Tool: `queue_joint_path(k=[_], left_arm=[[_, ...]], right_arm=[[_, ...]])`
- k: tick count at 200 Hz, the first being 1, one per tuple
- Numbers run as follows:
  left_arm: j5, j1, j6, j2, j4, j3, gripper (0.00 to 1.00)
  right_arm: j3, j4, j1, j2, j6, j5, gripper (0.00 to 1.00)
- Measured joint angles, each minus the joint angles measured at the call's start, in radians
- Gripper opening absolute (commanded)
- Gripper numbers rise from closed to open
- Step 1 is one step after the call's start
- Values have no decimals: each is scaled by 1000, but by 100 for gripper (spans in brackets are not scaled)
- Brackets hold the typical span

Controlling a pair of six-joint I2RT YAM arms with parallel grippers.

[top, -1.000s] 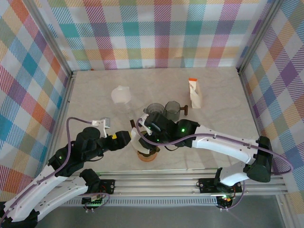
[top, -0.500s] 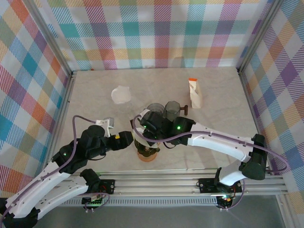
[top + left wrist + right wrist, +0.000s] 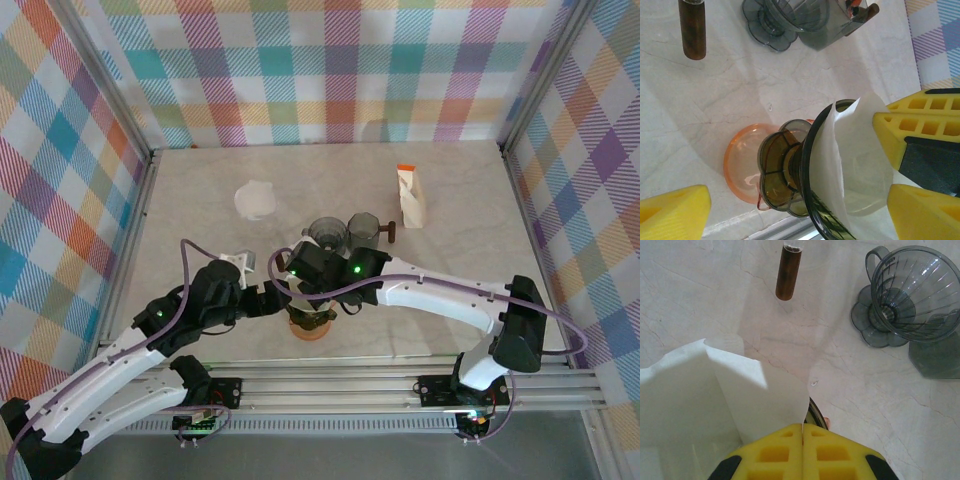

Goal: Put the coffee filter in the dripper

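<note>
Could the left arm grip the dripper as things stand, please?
Probably yes: the open left end effector straddles the dripper, though the right end effector, shut by the coffee filter, crowds one finger.

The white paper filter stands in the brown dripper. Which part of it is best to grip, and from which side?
Grip the paper filter at its free top edge, which rises above the rim of the brown dripper. Come from above with a thin pinch: the paper is flat there, and lower down the dripper wall is in the way. The right claw seems shut on this edge.
</note>
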Motion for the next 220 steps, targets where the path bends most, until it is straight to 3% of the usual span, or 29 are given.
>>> queue_joint_path(k=[63,109,125,188,220], left_arm=[[34,0,13,16,2,-1,66],[56,-1,24,51,-6,-7,61],[61,-1,27,62,-6,-10,61],[68,-1,28,71,-8,-11,61],[68,-1,31,79,-8,-11,61]], right_arm=[[0,0,10,0,16,14,16],[-1,3,10,-2,38,23,39],[-10,6,10,-16,37,23,42],[-57,8,-12,-126,55,-17,27],[-82,14,-16,-125,61,-36,11]])
